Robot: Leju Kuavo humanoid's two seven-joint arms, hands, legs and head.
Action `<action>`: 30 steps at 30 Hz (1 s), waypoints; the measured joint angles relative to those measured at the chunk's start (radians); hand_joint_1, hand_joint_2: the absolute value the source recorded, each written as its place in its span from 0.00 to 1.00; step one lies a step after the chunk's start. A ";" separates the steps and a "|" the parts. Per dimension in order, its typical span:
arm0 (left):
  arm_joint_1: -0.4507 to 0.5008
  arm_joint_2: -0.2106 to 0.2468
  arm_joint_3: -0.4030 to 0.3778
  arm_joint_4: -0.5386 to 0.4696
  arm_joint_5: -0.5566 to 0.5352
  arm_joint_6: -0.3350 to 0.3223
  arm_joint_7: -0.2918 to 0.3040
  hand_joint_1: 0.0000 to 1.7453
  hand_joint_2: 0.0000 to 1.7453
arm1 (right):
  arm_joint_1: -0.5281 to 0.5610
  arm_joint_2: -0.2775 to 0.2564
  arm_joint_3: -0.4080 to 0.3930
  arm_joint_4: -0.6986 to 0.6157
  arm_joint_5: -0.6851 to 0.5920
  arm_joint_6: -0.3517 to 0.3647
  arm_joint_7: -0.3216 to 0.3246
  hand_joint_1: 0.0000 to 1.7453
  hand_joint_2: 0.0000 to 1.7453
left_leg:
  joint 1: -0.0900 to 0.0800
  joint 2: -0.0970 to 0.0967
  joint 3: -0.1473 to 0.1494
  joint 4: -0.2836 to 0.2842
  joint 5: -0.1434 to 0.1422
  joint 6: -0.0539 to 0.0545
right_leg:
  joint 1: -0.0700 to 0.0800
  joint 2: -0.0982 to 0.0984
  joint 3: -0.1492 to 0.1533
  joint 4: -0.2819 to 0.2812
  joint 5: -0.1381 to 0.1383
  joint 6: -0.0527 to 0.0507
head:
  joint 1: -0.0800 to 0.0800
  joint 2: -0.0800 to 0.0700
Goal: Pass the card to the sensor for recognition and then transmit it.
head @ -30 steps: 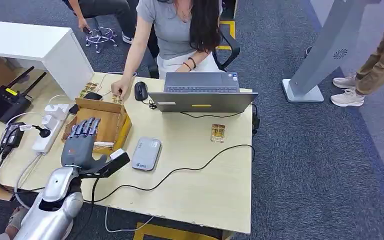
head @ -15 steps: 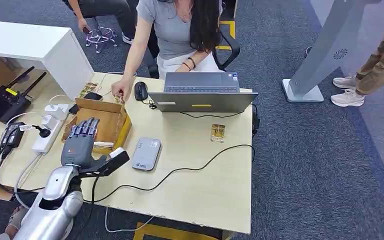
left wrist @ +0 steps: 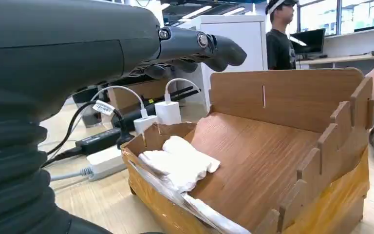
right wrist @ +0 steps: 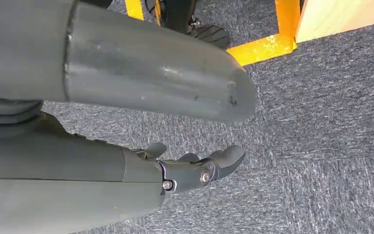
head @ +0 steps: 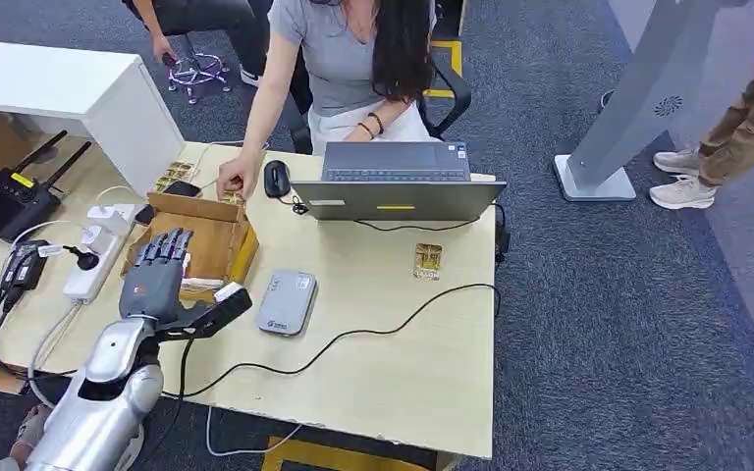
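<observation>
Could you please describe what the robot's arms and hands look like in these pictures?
The left arm is smooth, rounded silver metal. The left hand is dark grey, with a ribbed grey cover, darker segmented fingers and a thick thumb. The right hand is likewise grey, with visible screws.

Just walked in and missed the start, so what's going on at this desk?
The robot's left hand hovers open over a cardboard box at the desk's left side, holding nothing. A grey card reader lies just right of the box, and one card lies apart near the laptop. A seated person's hand rests at the box's far edge. The right hand hangs over the carpet, holding nothing.
</observation>
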 joint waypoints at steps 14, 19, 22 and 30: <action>-0.009 -0.002 0.000 0.031 0.000 0.001 0.009 0.00 1.00 | 0.000 0.000 0.000 0.000 0.003 0.000 0.003 0.00 0.00 | 0.000 0.000 0.000 0.000 0.000 0.000 | 0.000 0.000 0.000 0.000 0.000 0.000 | 0.000 0.000; -0.009 -0.002 0.000 0.035 -0.001 0.003 0.014 0.00 1.00 | 0.000 0.000 -0.002 0.000 0.003 0.000 0.003 0.00 0.00 | 0.000 0.000 0.000 0.000 0.000 0.000 | 0.000 0.000 0.000 0.000 0.000 0.000 | 0.000 0.000; -0.009 -0.002 0.000 0.035 -0.002 0.004 0.022 0.00 1.00 | 0.000 0.000 -0.002 0.000 0.006 0.000 0.003 0.00 0.00 | 0.000 0.000 0.000 0.000 0.000 0.000 | 0.000 0.000 0.000 0.000 0.000 0.000 | 0.000 0.000; -0.009 -0.002 0.002 0.035 -0.006 0.013 0.023 0.00 1.00 | 0.000 0.000 -0.006 0.000 0.012 0.000 0.003 0.00 0.00 | 0.000 0.000 0.000 0.000 0.000 0.000 | 0.000 0.000 0.000 0.000 0.000 0.000 | 0.000 0.000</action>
